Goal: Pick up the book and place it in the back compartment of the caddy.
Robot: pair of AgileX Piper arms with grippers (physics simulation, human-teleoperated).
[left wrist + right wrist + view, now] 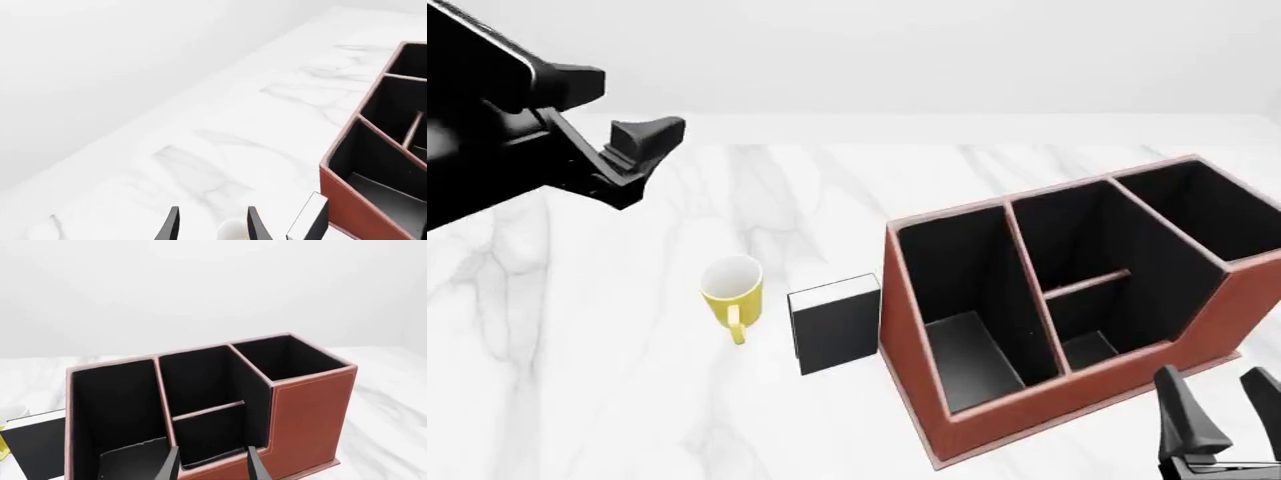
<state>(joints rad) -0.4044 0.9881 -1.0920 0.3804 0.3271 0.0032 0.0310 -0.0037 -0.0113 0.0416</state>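
The book [834,322], black with white page edges, stands upright on the marble table just left of the caddy [1028,402]. The caddy is a red-brown box with black sections. My left gripper [614,110] hangs open high above the table, up and left of the book, holding nothing. In the left wrist view my left gripper [213,225] looks past the book [310,217] and the caddy [353,205]. My right gripper [1225,400] is open near the caddy's front right corner. The right wrist view shows my right gripper [213,465] facing the caddy [307,415], with the book [37,445] beside it.
A yellow mug [731,290] stands upright just left of the book, its mouth facing up. Its rim [230,230] shows between the left fingers in the left wrist view. The marble table [587,400] spreads around them, ending at a white back wall.
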